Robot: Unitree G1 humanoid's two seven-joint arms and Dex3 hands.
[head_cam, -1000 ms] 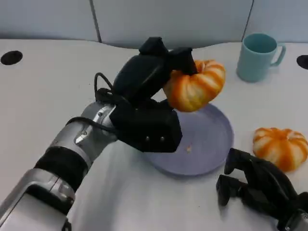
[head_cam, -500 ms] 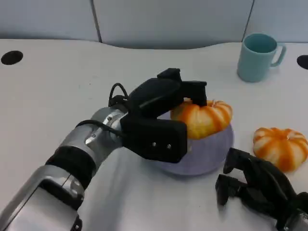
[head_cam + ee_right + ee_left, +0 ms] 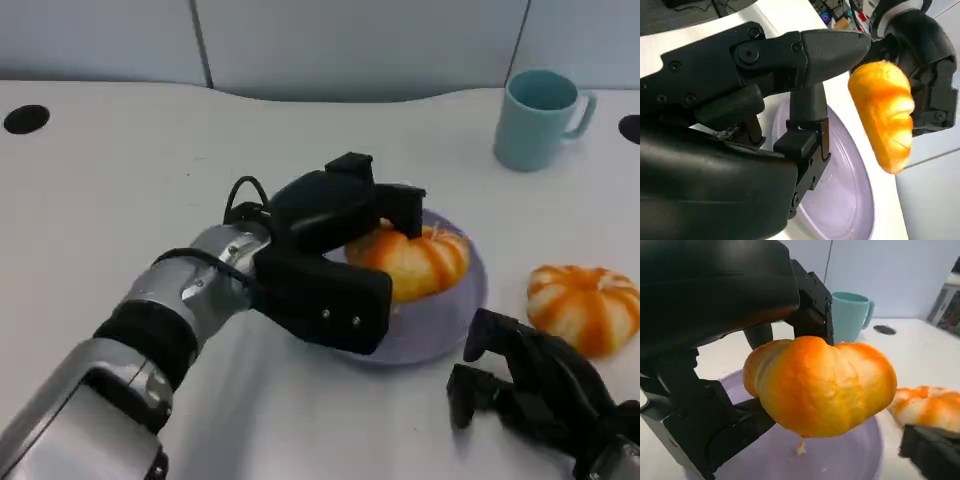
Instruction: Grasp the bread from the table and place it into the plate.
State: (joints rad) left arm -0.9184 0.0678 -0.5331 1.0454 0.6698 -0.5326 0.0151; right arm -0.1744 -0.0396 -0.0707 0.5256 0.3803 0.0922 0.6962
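The left hand [image 3: 340, 235] grasps the bread [image 3: 415, 262] from above, fingers wrapped over its top and near side, holding it low over the lavender plate [image 3: 450, 315]; in the left wrist view the bread [image 3: 820, 385] hangs just clear of the plate's floor [image 3: 840, 460], a crumb beneath it; the right wrist view shows the same loaf [image 3: 885, 112] beside the plate [image 3: 840, 190] with the left hand [image 3: 925, 70] behind it

To the plate's right on the white counter [image 3: 120, 190] lies a second bread roll [image 3: 583, 305], close to the rim but apart from it; the right hand [image 3: 535, 395] rests on the counter just in front of that roll, fingers curled in on nothing — it crowds the plate's near right side; a teal mug [image 3: 540, 117] stands well back toward the far right edge

No writing or labels can be read; open counter spreads to the left and behind the plate — two dark round holes [image 3: 24, 119] sit near the far edges
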